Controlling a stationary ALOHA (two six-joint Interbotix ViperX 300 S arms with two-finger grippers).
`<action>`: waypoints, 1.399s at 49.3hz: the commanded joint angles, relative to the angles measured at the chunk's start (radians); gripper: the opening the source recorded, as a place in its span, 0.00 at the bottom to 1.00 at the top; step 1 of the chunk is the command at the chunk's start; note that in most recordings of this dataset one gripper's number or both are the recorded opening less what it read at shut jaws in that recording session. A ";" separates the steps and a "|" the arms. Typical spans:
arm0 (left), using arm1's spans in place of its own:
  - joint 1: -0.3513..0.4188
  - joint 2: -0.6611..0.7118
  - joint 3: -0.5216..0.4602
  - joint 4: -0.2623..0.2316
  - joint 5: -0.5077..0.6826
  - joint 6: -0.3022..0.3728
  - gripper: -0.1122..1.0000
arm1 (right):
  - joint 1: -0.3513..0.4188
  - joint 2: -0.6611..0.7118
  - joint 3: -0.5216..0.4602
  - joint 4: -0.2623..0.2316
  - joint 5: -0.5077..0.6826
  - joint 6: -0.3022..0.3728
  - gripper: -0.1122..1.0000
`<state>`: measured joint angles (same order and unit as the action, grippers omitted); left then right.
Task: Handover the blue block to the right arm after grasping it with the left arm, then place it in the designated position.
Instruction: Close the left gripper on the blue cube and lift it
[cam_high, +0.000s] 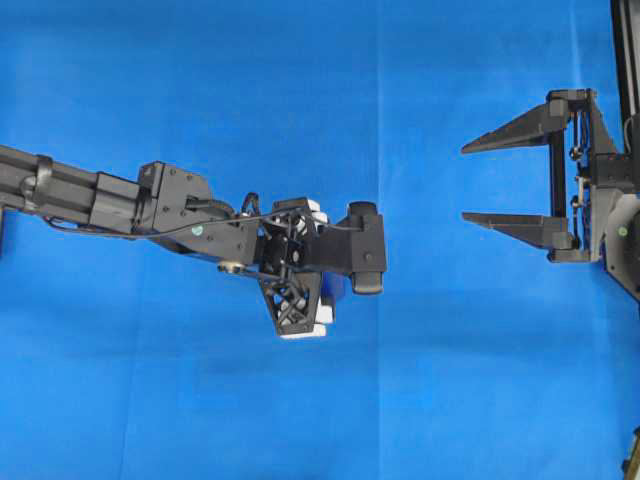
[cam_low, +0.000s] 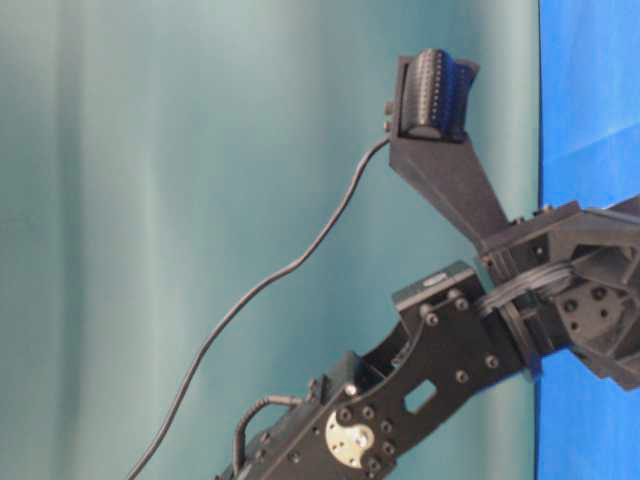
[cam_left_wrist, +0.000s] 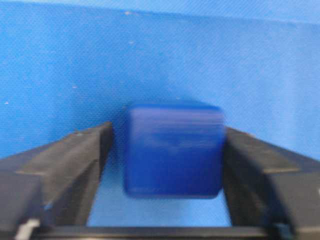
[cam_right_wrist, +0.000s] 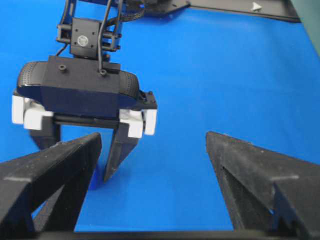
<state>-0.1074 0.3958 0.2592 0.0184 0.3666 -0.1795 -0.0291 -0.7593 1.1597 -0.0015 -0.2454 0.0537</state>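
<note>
Left black gripper with white brackets (cam_left_wrist: 172, 165) straddles the small dark-blue rounded cube (cam_left_wrist: 173, 150) — fingers narrowed beside it, contact unclear; right mint-trimmed gripper (cam_high: 480, 180) waits spread wide — ready for handover.

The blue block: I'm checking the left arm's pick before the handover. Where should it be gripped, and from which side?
Grip the blue block across its two flat opposite side faces, coming down from above. It sits flat on the blue cloth, squarely between the left gripper fingers, with a slim gap each side. Its rounded edges argue for mid-face contact. The right gripper waits open, apart.
</note>
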 joint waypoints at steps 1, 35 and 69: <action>-0.008 -0.017 -0.018 -0.002 0.012 0.009 0.61 | -0.003 0.003 -0.023 0.000 -0.011 0.000 0.97; -0.015 -0.109 -0.080 -0.002 0.138 0.023 0.54 | -0.003 0.003 -0.026 0.000 -0.011 0.000 0.97; 0.009 -0.350 -0.144 -0.002 0.333 0.025 0.54 | -0.003 0.003 -0.029 0.000 -0.011 0.000 0.97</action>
<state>-0.0997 0.0966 0.1473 0.0169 0.6903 -0.1565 -0.0291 -0.7593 1.1566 -0.0015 -0.2454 0.0537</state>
